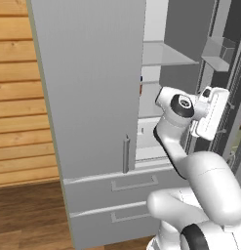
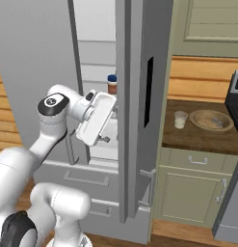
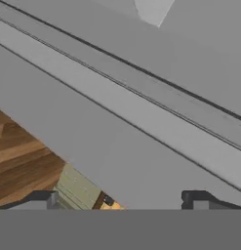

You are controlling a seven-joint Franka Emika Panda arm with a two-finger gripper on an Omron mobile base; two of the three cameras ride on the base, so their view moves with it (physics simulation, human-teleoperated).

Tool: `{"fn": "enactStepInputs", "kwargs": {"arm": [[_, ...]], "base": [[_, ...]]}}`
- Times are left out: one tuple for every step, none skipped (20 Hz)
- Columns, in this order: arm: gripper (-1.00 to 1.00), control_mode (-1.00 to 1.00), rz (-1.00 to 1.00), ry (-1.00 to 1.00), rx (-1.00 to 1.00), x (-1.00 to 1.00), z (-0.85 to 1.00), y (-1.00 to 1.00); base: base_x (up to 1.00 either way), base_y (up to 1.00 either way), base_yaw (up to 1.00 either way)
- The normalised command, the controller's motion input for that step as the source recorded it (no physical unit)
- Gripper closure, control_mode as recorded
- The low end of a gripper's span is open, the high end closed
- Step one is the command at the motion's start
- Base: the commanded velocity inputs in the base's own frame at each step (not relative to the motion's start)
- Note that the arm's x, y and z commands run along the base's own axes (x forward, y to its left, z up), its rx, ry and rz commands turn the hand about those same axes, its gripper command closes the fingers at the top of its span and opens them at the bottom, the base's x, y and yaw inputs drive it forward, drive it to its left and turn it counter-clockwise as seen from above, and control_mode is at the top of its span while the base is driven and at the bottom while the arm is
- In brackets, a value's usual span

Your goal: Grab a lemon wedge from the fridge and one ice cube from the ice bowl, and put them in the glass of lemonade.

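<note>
The brown jar (image 2: 112, 85) on a fridge (image 2: 135, 96) shelf was half hidden behind the door's edge. Contents of the ice bowl (image 2: 211, 120), near the worktop's (image 2: 188, 137) right edge, were too small to tell.

The fridge (image 2: 135, 120) is plain grey with a black dispenser panel (image 2: 149, 91). The jar (image 2: 112, 85) is brown with a blue lid. The glass of lemonade (image 2: 180, 119) is clear with pale yellowish-white liquid. The ice bowl (image 2: 211, 120) is tan-brown. The surface (image 2: 197, 137) is dark wood-grain brown. The cabinets (image 2: 192, 190) are beige-green.
</note>
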Motion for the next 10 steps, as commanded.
{"fn": "enactStepInputs", "kwargs": {"arm": [[-1.0, -1.0, 0.0, 0.0, 0.02, -0.73, 0.0, -0.23], [-1.0, -1.0, 0.0, 0.0, 0.03, -0.63, 0.0, -0.21], [-1.0, -1.0, 0.0, 0.0, 0.03, -0.46, 0.16, -0.19], [-1.0, -1.0, 0.0, 0.0, 0.03, -0.25, 0.36, -0.14], [-1.0, -1.0, 0.0, 0.0, 0.06, 0.0, 0.49, -0.06], [-1.0, -1.0, 0.0, 0.0, 0.07, 0.08, 0.5, 0.0], [-1.0, -1.0, 0.05, 0.0, 0.06, 0.51, 0.43, -0.02], [-1.0, -1.0, 0.12, 0.0, 0.04, 0.72, 0.36, -0.03], [-1.0, -1.0, 0.16, 0.0, 0.05, 0.77, 0.4, 0.0], [-1.0, -1.0, 0.17, 0.0, 0.05, 0.76, 0.47, 0.0]], "base": [[0.0, 0.0, 0.0], [0.0, 0.0, 0.0], [0.0, 0.0, 0.0], [0.0, 0.0, 0.0], [0.0, 0.0, 0.0], [0.0, 0.0, 0.0], [0.0, 0.0, 0.0], [0.0, 0.0, 0.0], [0.0, 0.0, 0.0], [0.0, 0.0, 0.0]]}}
